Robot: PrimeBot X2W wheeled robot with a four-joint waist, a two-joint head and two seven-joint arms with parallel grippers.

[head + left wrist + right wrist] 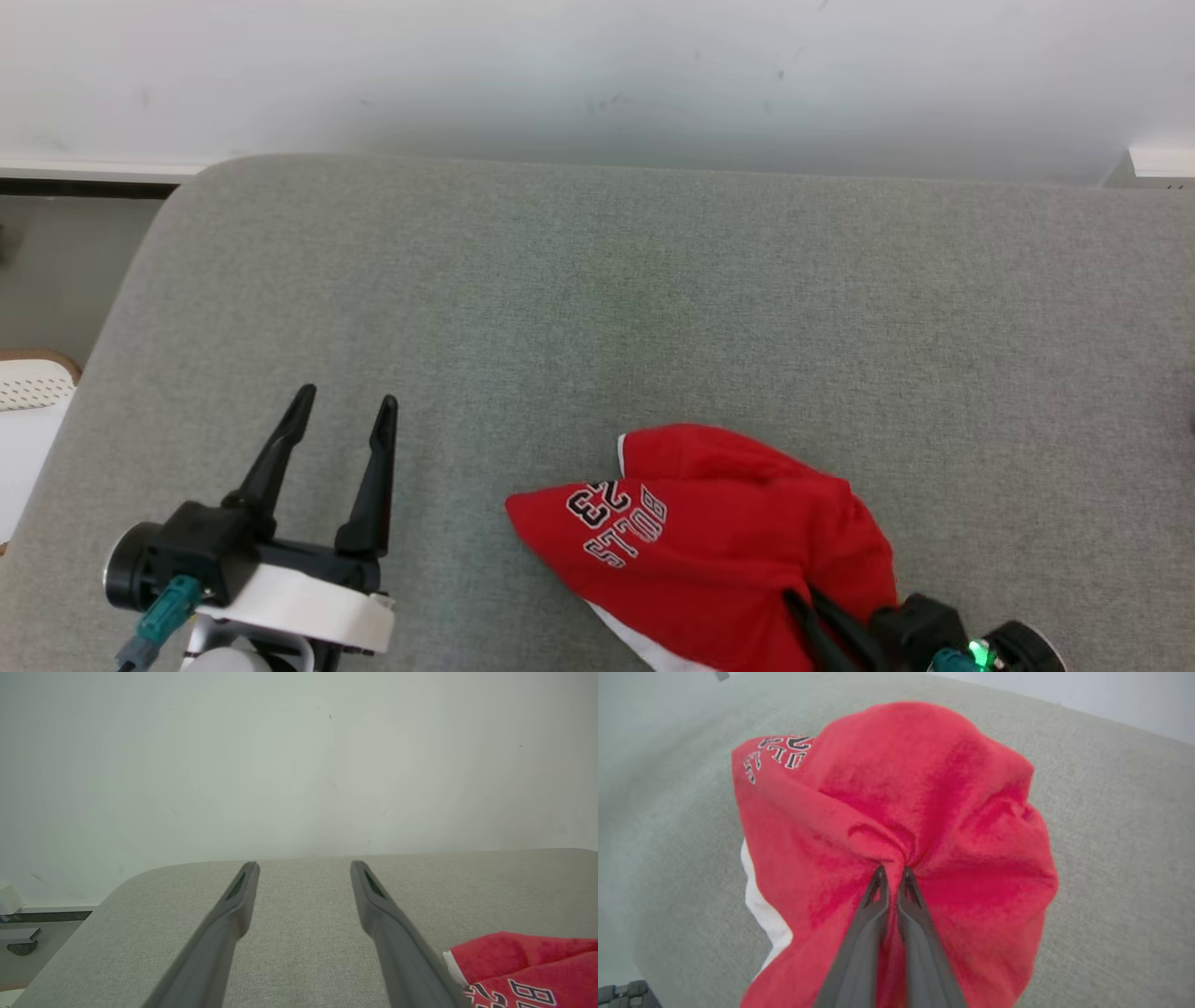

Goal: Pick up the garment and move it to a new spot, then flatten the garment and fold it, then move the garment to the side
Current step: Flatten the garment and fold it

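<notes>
Pinching a bunched fold near the middle of the red garment [709, 523], the right tool [892, 877] is closed tight on cloth. The garment lies crumpled by the worktop's [653, 280] near edge, right of centre; the left tool [345, 399] stands wide and empty toward the near-left corner. Soft, light and limp, the cloth will likely sag when lifted; hems or corners suit flattening better.

The garment [728, 532] is red (white trim, black-and-white lettering), the fabric surface [653, 308] grey.
</notes>
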